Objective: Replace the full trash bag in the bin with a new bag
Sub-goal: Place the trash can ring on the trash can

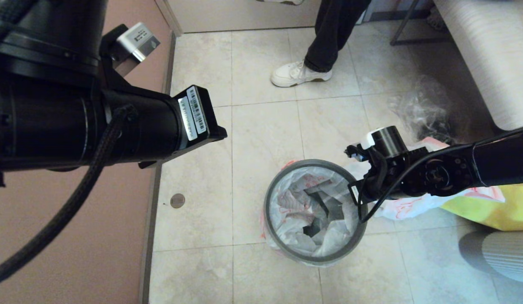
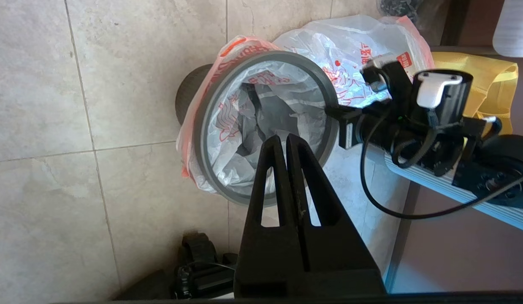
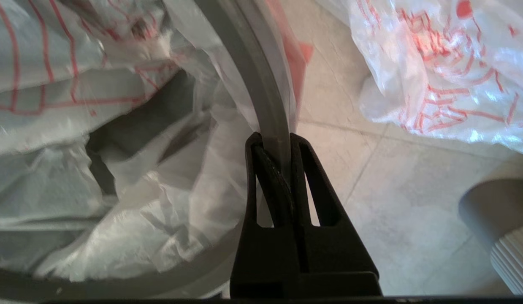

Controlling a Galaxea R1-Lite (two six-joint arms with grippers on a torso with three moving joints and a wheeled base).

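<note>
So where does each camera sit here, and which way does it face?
Head view: high on the robot, looking down at the tiled floor, the bin and the full trash bag; both arms show.
Left wrist view: behind the left claw, shut and empty above the bin; the right arm shows beyond.
Right wrist view: behind the right claw, clamped on the ring rim, looking into the new bag.
All three share the bin and its bag.
</note>
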